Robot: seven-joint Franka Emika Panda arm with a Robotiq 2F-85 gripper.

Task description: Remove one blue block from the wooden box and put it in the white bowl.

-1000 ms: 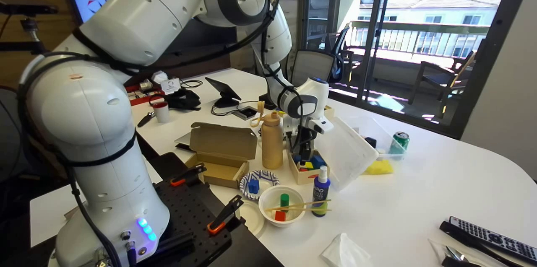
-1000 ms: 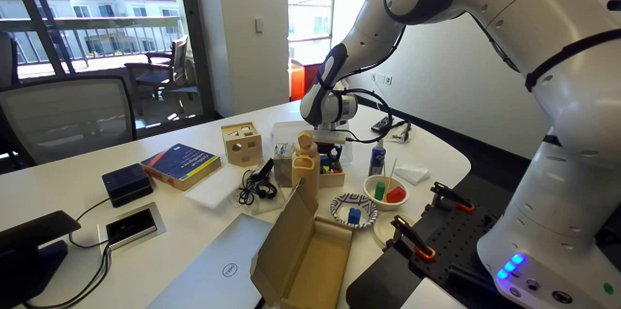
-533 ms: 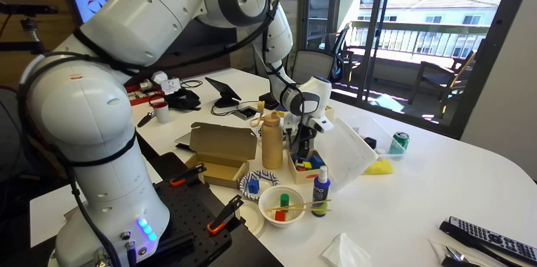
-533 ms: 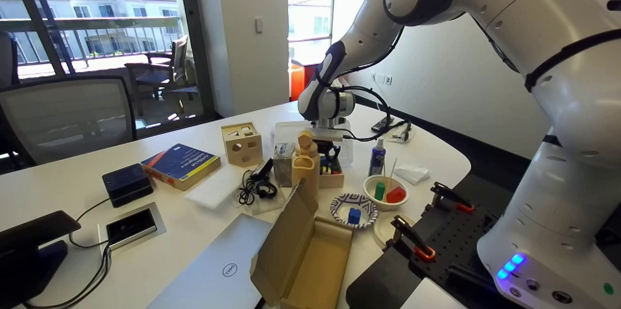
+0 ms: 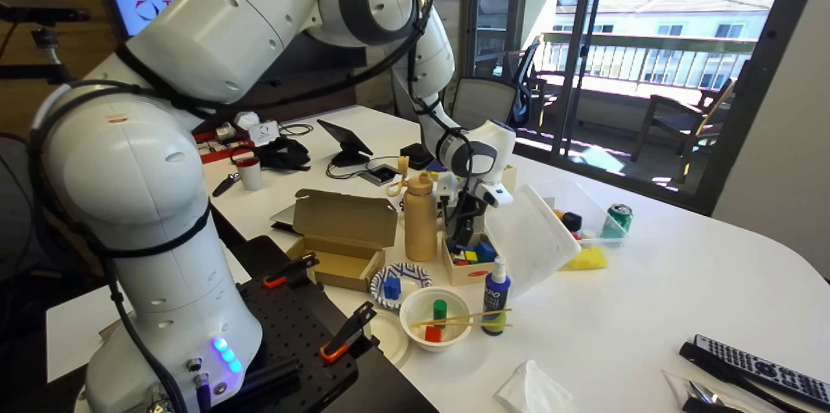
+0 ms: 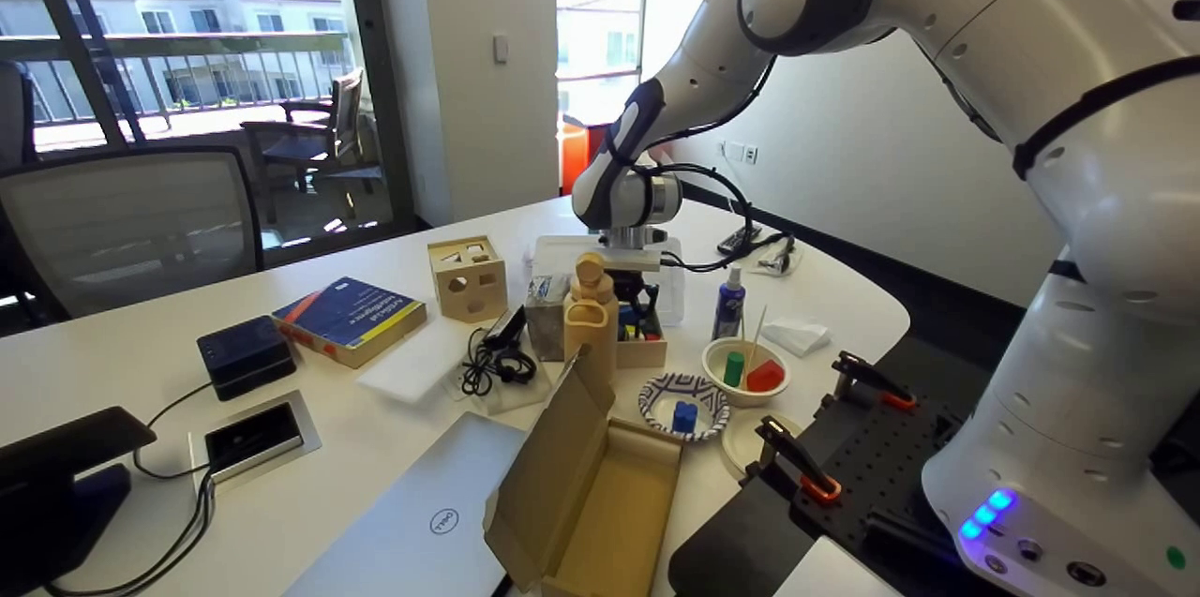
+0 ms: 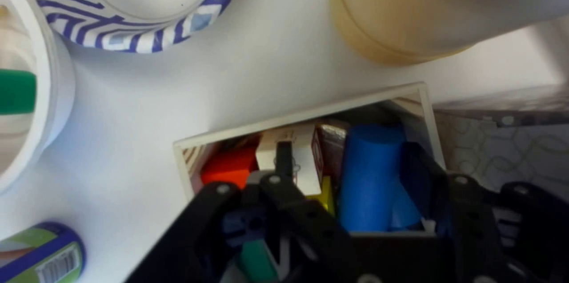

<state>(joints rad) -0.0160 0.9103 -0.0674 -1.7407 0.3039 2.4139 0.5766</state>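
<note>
The wooden box (image 5: pixel 476 275) holds mixed coloured pieces; it also shows in the wrist view (image 7: pixel 302 116) and partly behind the bottle in an exterior view (image 6: pixel 642 353). A blue block (image 7: pixel 371 176), rounded like a cylinder, lies in the box with another blue piece beside it. My gripper (image 7: pixel 350 158) is open and reaches down into the box. The blue block lies between the fingers, close to the right one; I cannot tell if they touch. The left finger is over a white block (image 7: pixel 306 154). The white bowl (image 5: pixel 441 345) holds green and red pieces; its rim shows in the wrist view (image 7: pixel 58 96).
A tan bottle (image 5: pixel 421 225) stands close beside the box. A purple spray bottle (image 5: pixel 497 293) stands near the box and bowl. A blue-patterned dish (image 5: pixel 415 270) holds a blue piece. Chopsticks (image 5: pixel 483 314) lie across the bowl. A clear plastic lid (image 5: pixel 535 238) leans behind the box.
My hand has shifted and tilted slightly over the box. The wooden box and the plastic lid have slid a little to the left in an exterior view. The fingers stay open.
</note>
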